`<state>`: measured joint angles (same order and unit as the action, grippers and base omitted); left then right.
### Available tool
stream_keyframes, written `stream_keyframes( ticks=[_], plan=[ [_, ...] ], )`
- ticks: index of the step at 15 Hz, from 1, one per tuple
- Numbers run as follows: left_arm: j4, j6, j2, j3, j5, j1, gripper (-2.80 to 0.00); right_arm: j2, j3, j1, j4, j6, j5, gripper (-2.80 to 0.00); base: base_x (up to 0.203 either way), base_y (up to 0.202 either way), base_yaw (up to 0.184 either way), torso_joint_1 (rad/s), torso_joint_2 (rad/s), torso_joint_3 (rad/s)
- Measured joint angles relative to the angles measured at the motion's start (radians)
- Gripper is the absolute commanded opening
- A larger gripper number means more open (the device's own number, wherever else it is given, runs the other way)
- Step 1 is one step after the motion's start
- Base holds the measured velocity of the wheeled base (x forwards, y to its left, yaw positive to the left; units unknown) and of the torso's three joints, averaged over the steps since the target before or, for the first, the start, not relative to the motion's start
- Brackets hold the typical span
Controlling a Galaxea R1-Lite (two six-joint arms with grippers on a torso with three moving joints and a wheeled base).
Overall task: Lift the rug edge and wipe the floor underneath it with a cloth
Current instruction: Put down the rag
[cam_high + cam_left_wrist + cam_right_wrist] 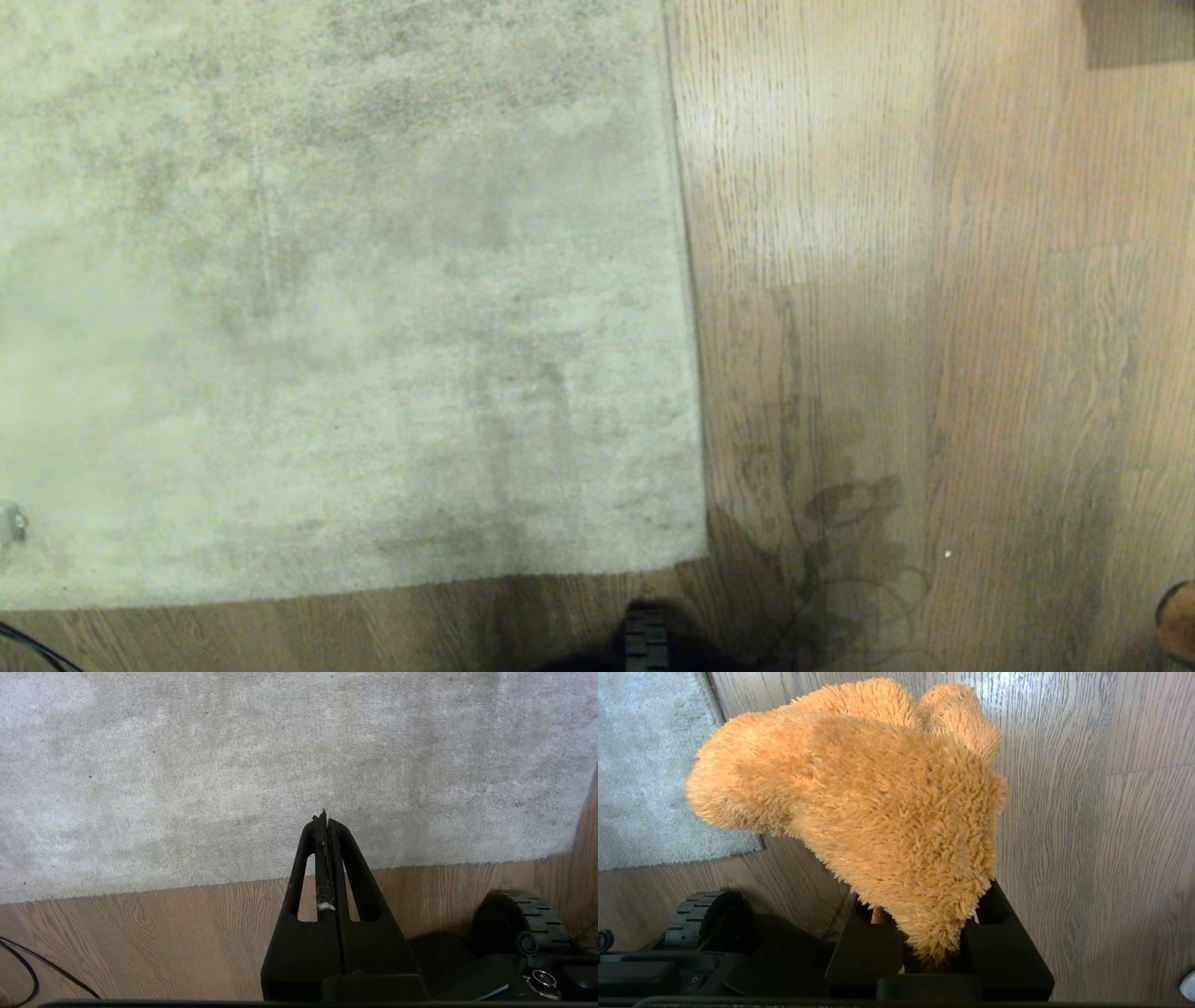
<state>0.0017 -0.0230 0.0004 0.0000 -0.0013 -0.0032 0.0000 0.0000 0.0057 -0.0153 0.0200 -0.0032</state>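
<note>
Light brown wood-grain floor carried a large pale grey-beige rug lying flat, its near corner beside bare planks. A thin black cable lay on the planks just off the rug's near hem.

The rug runs off the head view's top and left edges. The cloth hides the right gripper's jaws. A cable is cut off.

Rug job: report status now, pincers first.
Left pincer shut, empty, above the rug edge. Right pincer shut on the cloth, over the floor. Rug edge flat, not yet lifted. Black cable lies on the floor nearby.
</note>
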Motion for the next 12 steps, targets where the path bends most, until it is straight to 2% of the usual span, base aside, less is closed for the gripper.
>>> stream_keyframes(
  ticks=[5,12],
  plan=[
    [0.000,0.000,0.000,0.000,0.000,0.000,-2.80,0.000,0.000,0.000,0.000,0.000,0.000,-2.80,0.001,-0.011,-0.003,0.000,0.00,0.000],
    [0.000,0.000,0.000,0.000,0.000,0.000,-2.80,0.000,0.000,0.000,0.000,0.000,0.000,-2.80,0.000,-0.179,0.001,0.001,0.01,0.003]
  ],
)
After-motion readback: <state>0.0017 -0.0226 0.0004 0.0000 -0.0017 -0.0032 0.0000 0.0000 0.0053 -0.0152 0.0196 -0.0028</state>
